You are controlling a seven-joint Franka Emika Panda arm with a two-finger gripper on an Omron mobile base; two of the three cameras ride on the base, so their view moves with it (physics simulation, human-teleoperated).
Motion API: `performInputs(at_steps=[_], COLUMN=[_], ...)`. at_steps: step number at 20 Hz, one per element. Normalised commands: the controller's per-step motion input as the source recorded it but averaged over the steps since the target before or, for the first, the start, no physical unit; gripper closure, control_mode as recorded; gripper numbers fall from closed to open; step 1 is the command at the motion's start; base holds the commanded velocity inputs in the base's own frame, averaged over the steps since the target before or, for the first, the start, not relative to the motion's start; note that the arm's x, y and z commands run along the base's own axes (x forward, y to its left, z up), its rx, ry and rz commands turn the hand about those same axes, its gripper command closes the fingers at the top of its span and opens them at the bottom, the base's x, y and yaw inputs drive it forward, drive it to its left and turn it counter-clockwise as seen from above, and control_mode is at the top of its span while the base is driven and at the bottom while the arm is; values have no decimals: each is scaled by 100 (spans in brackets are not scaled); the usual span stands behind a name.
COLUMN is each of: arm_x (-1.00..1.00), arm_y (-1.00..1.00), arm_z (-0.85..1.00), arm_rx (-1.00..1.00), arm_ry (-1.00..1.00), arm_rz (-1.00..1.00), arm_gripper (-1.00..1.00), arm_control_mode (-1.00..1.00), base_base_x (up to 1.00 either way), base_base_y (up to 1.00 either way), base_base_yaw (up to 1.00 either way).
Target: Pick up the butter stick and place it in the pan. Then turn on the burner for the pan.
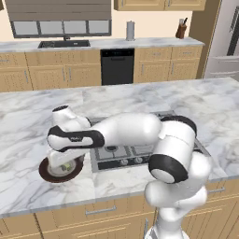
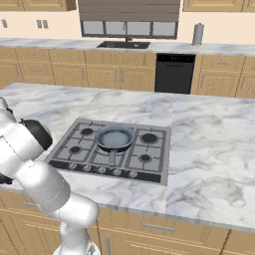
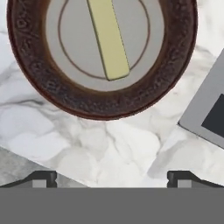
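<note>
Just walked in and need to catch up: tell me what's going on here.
The robot arm reaches over a dark brown plate on the marble counter, left of the stove. The butter stick lies on that plate, not yet picked up. The end effector is open, above the counter beside the plate. The pan sits empty on the stove.

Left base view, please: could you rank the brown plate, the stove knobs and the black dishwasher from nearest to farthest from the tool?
1. Brown plate: on the marble counter, close to the open tool, left of the stove.
2. Stove knobs: along the cooktop's front edge, to the plate's right.
3. Black dishwasher: against the far wall, beyond the island.
</note>
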Motion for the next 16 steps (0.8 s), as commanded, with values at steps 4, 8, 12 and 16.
performInputs(at_steps=[4,8,12,16], arm_x=[36,41,40,38], arm_y=[27,28,30,27], arm_z=[-27,-15,-18,-16], arm_rx=[-12,-9,-10,-9], arm_ry=[10,11,9,5], arm_rz=[0,0,0,0], arm_gripper=[-100,-100,-100,-100], arm_control_mode=[-100,-100,-100,-100], base_base_x=[0,0,0,0], base_base_y=[0,0,0,0], base_base_yaw=[0,0,0,0])
